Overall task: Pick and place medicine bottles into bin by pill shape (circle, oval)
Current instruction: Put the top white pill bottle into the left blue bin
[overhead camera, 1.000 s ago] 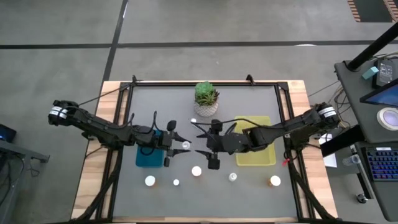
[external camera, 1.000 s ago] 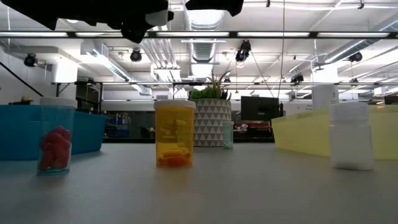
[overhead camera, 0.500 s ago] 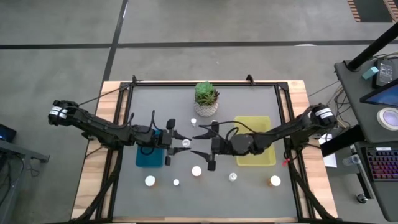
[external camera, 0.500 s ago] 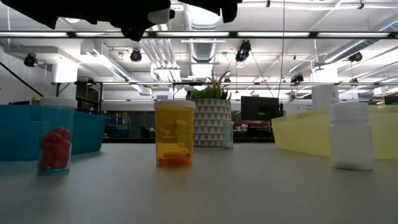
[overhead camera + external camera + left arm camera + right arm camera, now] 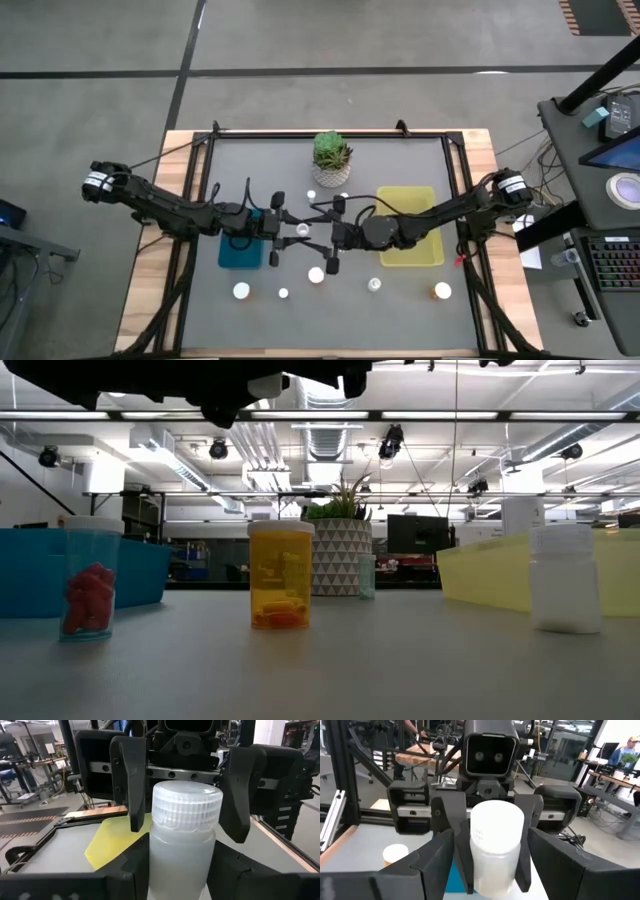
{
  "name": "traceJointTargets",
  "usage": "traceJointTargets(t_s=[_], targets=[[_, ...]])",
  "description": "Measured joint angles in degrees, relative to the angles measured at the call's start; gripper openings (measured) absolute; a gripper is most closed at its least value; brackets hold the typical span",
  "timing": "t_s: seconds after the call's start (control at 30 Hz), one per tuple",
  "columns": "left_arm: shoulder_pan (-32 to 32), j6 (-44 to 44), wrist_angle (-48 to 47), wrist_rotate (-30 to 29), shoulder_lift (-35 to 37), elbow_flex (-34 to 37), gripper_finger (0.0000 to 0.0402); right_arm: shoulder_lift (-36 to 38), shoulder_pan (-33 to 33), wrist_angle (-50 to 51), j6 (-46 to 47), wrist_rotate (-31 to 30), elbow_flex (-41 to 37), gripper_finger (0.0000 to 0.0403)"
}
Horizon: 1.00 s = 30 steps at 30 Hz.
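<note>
My left gripper (image 5: 290, 229) is shut on a translucent white bottle (image 5: 301, 229) with a ribbed white cap, held above the table's middle. My right gripper (image 5: 312, 230) is open and faces it. Its two fingers stand on either side of the cap (image 5: 187, 802) and touch nothing. Other bottles stand on their bases on the grey mat: a white-capped one (image 5: 316, 274), an amber one (image 5: 281, 575), one with red pills (image 5: 90, 590) and a white one (image 5: 565, 578). My left gripper pinches the bottle's body (image 5: 150, 855) below the cap between its two fingers (image 5: 464, 842), one on each side. The fingers lie level and come from the table's left. The bottle stands upright in the hold, cap up, lifted clear of the table.
A blue bin (image 5: 240, 250) lies under my left arm and a yellow bin (image 5: 412, 242) under my right arm. A potted succulent (image 5: 332, 160) stands at the far middle. More bottles stand near the front edge (image 5: 241, 291), (image 5: 374, 284), (image 5: 442, 291).
My right gripper has gone toward the table's left, up to the bottle in my left gripper, and its open fingers now stand on either side of the cap. The bottle stays where it was.
</note>
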<state>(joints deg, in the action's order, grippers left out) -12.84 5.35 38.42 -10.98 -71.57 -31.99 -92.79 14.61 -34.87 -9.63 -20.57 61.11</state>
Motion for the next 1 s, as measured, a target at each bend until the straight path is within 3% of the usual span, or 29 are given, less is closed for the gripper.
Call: traceJointTargets(t_s=[0.23, 0.53, 0.8, 1.0], targets=[[0.00, 0.02, 0.17, 0.00, 0.17, -0.02, 0.0128, -0.09, 0.00, 0.02, 0.06, -0.01, -0.01, 0.0233], [0.00, -0.01, 0.11, 0.06, 0.24, -0.02, 0.0128, -0.11, -0.02, 0.07, 0.05, -0.26, 0.12, 0.0120], [0.00, -0.13, 0.06, 0.09, 0.24, -0.02, 0.0132, -0.11, -0.02, 0.26, 0.58, -0.22, 0.12, 0.0120], [0.02, -0.05, 0.12, 0.00, 0.26, -0.04, 0.0182, -0.11, -0.02, 0.30, 0.83, 0.10, 0.12, 0.0120]])
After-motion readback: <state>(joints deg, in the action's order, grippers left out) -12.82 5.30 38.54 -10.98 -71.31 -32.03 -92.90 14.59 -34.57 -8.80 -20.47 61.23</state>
